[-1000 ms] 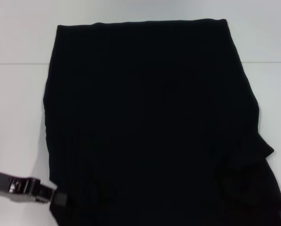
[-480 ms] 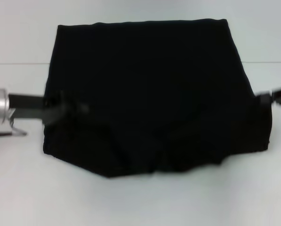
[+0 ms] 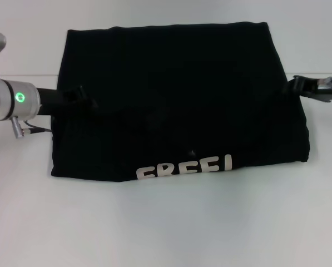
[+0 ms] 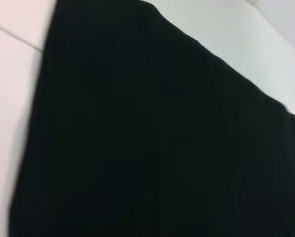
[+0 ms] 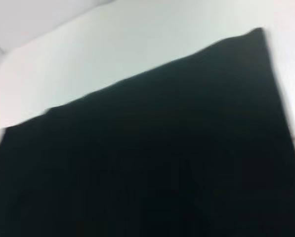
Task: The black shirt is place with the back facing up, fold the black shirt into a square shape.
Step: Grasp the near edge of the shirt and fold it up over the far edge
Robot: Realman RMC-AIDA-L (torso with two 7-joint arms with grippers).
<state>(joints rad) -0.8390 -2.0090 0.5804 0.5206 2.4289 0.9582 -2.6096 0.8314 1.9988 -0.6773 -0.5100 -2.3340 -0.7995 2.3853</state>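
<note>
Lying folded on the table [image 3: 166,222], the black shirt [image 3: 177,100] spans between left gripper [image 3: 79,100] and right gripper [image 3: 293,86]; whether either is open or closed cannot be told.

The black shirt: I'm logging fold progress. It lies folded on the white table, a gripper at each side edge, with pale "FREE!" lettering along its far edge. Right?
Not quite. On the black shirt, the lettering runs along the near edge, as the head view shows. The left gripper and right gripper are at its sides.

One black shirt [image 3: 177,94] lies on one white table [image 3: 171,222], with one line of pale lettering [image 3: 183,167] along its six o'clock edge, and two grippers are in view, the left gripper [image 3: 79,99] at nine o'clock and the right gripper [image 3: 295,86] at three o'clock.
</note>
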